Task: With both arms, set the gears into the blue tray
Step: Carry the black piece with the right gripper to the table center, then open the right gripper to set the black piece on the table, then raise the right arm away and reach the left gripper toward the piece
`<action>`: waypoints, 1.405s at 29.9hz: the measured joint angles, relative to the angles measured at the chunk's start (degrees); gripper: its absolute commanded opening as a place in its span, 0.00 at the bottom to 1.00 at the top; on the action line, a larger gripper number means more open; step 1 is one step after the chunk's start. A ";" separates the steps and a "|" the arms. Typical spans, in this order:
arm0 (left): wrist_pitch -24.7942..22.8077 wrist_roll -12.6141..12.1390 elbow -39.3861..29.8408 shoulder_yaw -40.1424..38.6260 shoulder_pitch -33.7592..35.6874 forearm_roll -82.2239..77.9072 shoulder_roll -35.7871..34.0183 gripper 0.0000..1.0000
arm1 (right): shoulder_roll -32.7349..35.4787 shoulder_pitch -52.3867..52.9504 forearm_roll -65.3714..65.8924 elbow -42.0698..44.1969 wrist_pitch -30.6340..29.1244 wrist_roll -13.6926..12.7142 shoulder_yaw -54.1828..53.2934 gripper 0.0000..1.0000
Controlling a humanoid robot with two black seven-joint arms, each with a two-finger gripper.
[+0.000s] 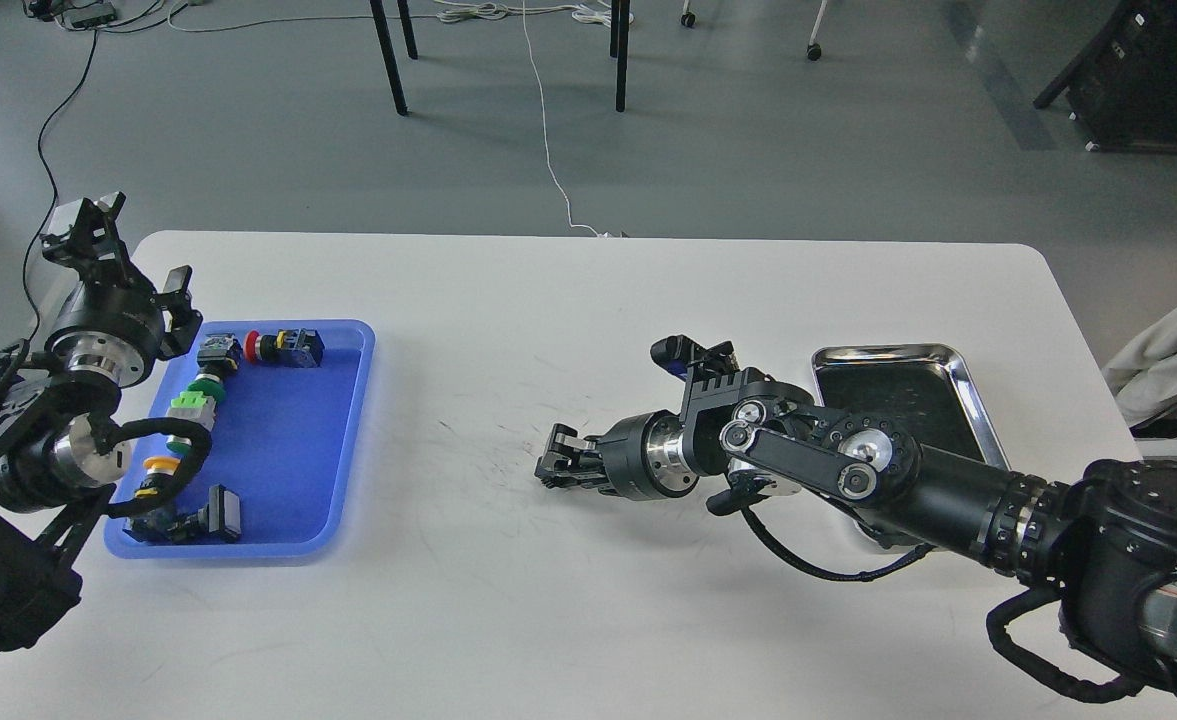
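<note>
The blue tray (293, 440) lies at the table's left and holds several coloured-cap push-button switches (193, 400) along its left side. One small black gear shows in this view. My left gripper (86, 222) is raised beyond the tray's far left corner, its two prongs apart with nothing between them. My right gripper (551, 468) hangs low over the middle of the white table, pointing left toward the tray. Its dark fingers run together, so I cannot make out their state or whether anything is held.
A shiny silver metal tray (968, 385) sits at the table's right, partly covered by my right forearm (938, 490). Chair legs and cables are on the floor beyond the table's far edge. A grey cloth (1173, 350) is at the right edge.
</note>
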State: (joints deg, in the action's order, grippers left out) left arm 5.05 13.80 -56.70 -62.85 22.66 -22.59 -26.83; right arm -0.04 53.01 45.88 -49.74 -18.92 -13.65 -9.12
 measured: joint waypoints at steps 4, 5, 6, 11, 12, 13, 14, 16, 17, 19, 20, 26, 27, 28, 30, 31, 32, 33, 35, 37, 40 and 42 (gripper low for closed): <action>-0.03 0.00 0.01 -0.05 0.08 -0.14 -0.04 0.98 | 0.06 -0.10 0.12 -0.94 1.41 -0.02 0.24 0.70; -0.05 0.00 0.02 -0.05 0.10 -0.17 -0.04 0.98 | 0.07 -0.10 0.06 -1.08 1.71 -0.10 0.25 0.73; -0.04 0.00 0.09 -0.05 0.10 -0.22 -0.05 0.98 | 0.08 -0.07 -0.04 -1.23 1.90 -0.11 0.16 0.76; -0.04 0.00 1.26 0.17 0.10 -0.48 -0.02 0.98 | 0.08 0.20 -0.35 -1.86 2.10 0.04 -3.75 0.86; -0.04 0.00 1.72 0.22 0.10 -0.50 0.04 0.98 | 0.08 0.29 -0.37 -1.87 2.03 0.06 -5.21 0.87; -0.04 0.00 2.15 0.24 0.10 -0.50 0.07 0.98 | 0.06 0.44 -0.37 -1.90 1.94 0.08 -6.93 0.88; -0.04 0.00 2.48 0.25 0.10 -0.50 0.08 0.98 | 0.05 0.66 -0.38 -1.90 1.77 0.09 -8.75 0.89; -0.04 -0.08 3.03 0.27 0.10 -0.50 0.10 0.98 | 0.03 1.39 -0.42 -1.88 1.54 0.08 -12.55 0.91; -0.04 -0.24 3.13 0.27 0.11 -0.50 0.10 0.98 | 0.03 1.83 -0.45 -1.82 1.44 0.08 -14.76 0.92; -0.04 -0.61 3.41 0.27 0.52 -0.45 0.11 0.98 | 0.03 2.62 -0.59 -1.70 1.33 0.05 -19.31 0.92; -0.04 -0.69 3.69 0.26 0.89 -0.36 0.11 0.98 | 0.03 3.05 -0.75 -1.66 1.31 -0.06 -22.05 0.92; -0.19 -0.88 6.42 0.26 3.46 -0.20 0.10 0.98 | 0.03 5.33 -2.97 -1.44 1.51 -0.51 -40.28 0.94; -0.25 -0.88 6.48 0.26 3.64 -0.28 0.05 0.98 | 0.03 5.54 -3.86 -1.42 1.58 -0.55 -43.27 0.94; -0.30 -0.88 6.43 0.26 3.77 -0.34 -0.05 0.98 | 0.03 5.64 -4.89 -1.41 1.64 -0.56 -45.86 0.94; -0.42 -0.94 6.00 0.32 4.00 -0.44 -0.65 0.98 | 0.03 5.72 -8.22 -1.39 1.84 -0.60 -51.42 0.94; -0.52 -1.03 5.64 0.38 4.08 -0.48 -1.21 0.98 | 0.03 5.58 -10.01 -1.39 1.94 -0.60 -53.37 0.94; -0.60 -1.18 5.22 0.56 4.13 -0.51 -1.80 0.98 | 0.03 5.12 -12.36 -1.39 2.00 -0.60 -55.30 0.94; -0.65 -1.38 4.85 0.87 4.13 -0.52 -2.29 0.98 | 0.03 4.41 -14.97 -1.39 2.04 -0.60 -56.81 0.95; -0.73 -1.83 3.66 1.93 4.17 -0.52 -3.51 0.98 | 0.13 2.58 -20.34 -1.40 2.05 -0.41 -58.86 0.96; -0.77 -2.05 2.14 2.71 4.18 -0.52 -4.91 0.98 | 1.91 0.34 -26.85 -1.59 1.91 -0.19 -60.95 0.97; -0.76 -2.17 -0.35 3.83 3.86 -0.52 -7.04 0.98 | 5.78 -3.68 -36.13 -1.64 1.31 -0.02 -63.49 0.97; -0.76 -2.19 -2.94 4.97 3.38 -0.52 -9.03 0.98 | 8.45 -6.64 -41.16 -1.65 0.09 0.08 -64.63 0.97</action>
State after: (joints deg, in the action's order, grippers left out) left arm 4.29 11.60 -59.64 -57.88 26.04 -23.11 -35.85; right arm 8.41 46.37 4.71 -51.38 -18.83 -13.57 -73.74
